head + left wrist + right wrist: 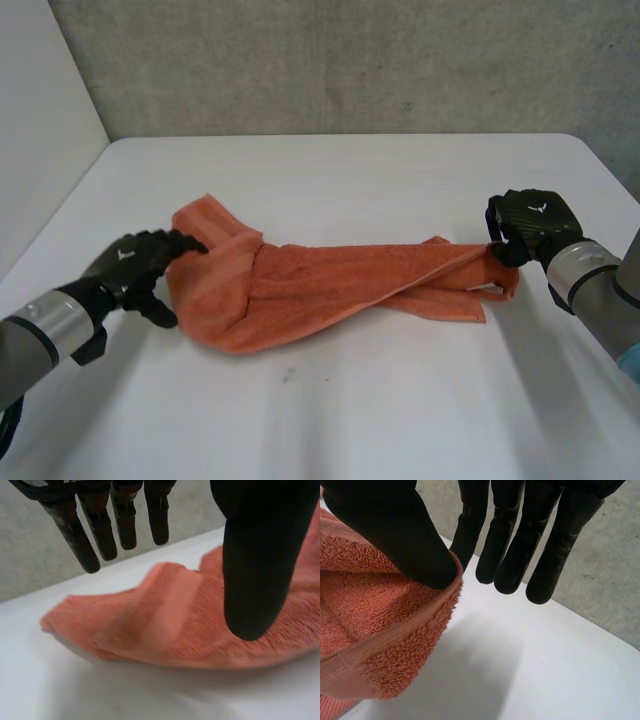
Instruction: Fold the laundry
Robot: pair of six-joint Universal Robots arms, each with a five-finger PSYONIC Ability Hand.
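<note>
- Orange terry-cloth towel, rumpled and half twisted, strung across the middle of the frame on the white table; not yet squared up or folded.
- Black right hand, at the right of the frame: pinches the towel's right corner under the thumb beside straight fingers, holding that end raised off the table.
- Black left hand, at the left of the frame: released, fingers straight over the towel's left end, thumb apart from them, gripping nothing.
- Likely risk: a pull from the right alone drags the whole towel sideways, with nothing anchoring the left end.
- Could also tighten the twist in the middle instead of flattening it.
- Thin pinch close to the hem; may slip free under a tug.
- Smooth, matte table surface, probably offering little friction; small dark speck at lower centre.
- Grey concrete-looking wall along the top of the frame, paler wall at upper left.
</note>
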